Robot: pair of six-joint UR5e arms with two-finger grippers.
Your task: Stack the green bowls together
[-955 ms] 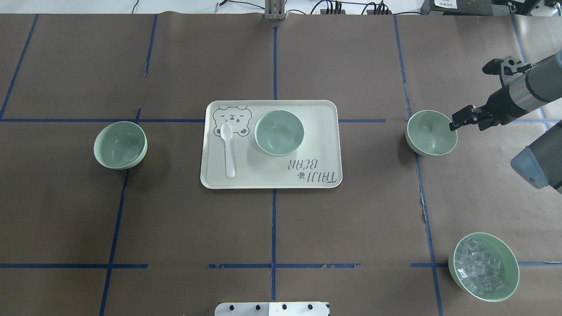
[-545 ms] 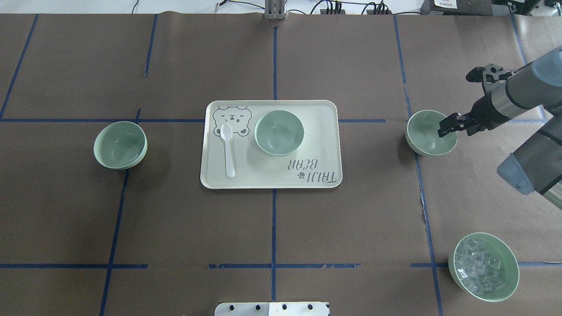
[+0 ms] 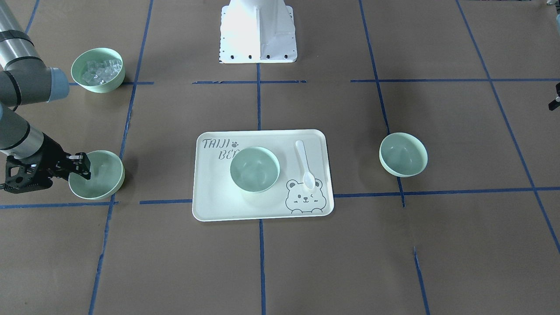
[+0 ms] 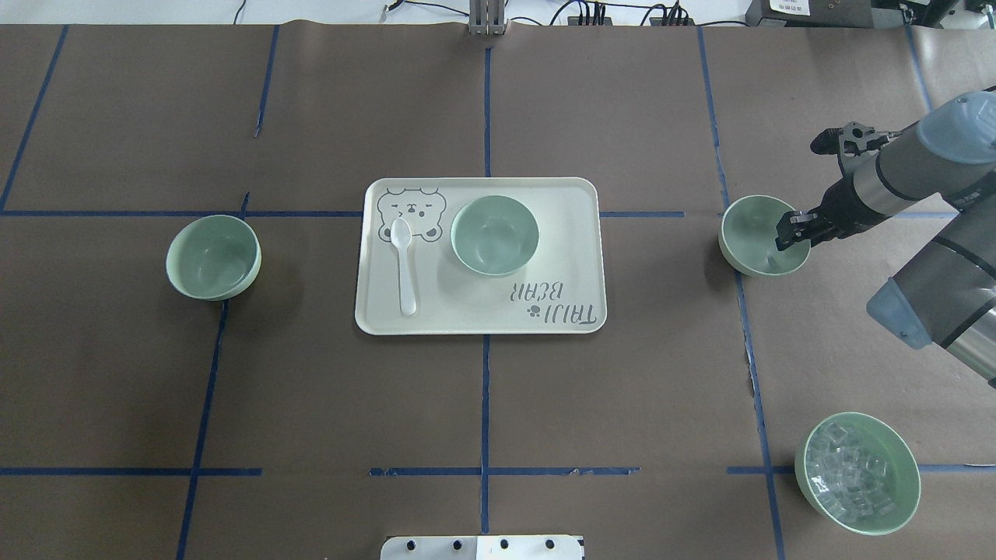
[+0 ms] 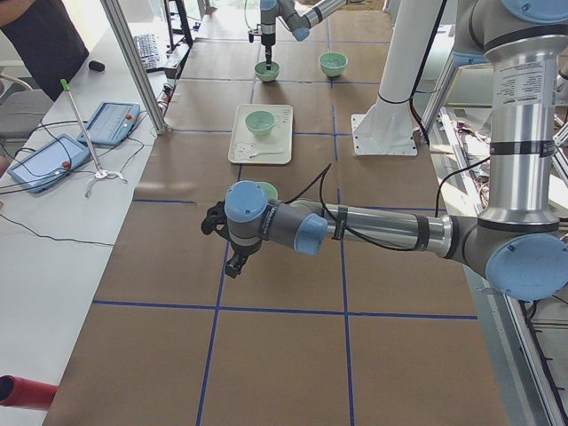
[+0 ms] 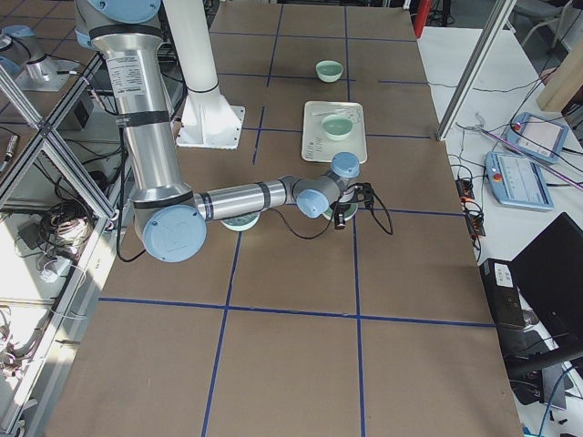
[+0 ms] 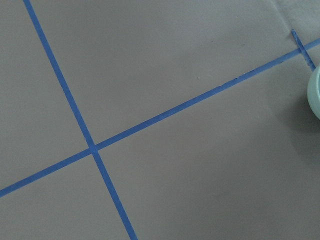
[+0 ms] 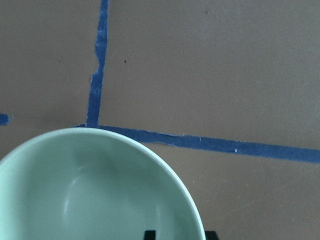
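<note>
Overhead exterior: tray (image 4: 560,257) is my reference. Centre bowl (image 4: 494,235) sits on it. Right bowl (image 4: 753,229) stands well off the tray's robot-right end, left bowl (image 4: 212,258) well off the opposite end. All upright, none nested yet. Right gripper (image 4: 792,233) is at the right bowl's rim, on the side away from the tray.

Exterior front-facing: one finger dips inside that bowl, the other is outside the wall.

Right wrist-mounted: two black fingertips (image 8: 149,235) at the bottom edge, with the rim passing between them. Jaws are apart with slack on the inner side, so not clamped yet by my read.

Exterior left: left gripper (image 5: 232,257) hangs near the left bowl, on its far side from the tray. Can't tell its jaw state.

Left wrist-mounted: only a sliver of bowl at the frame edge.

Handling guess: thin plastic, light, stiff, smooth and likely slippery. Pinch the wall at the rim, deep enough that it doesn't tilt out.
</note>
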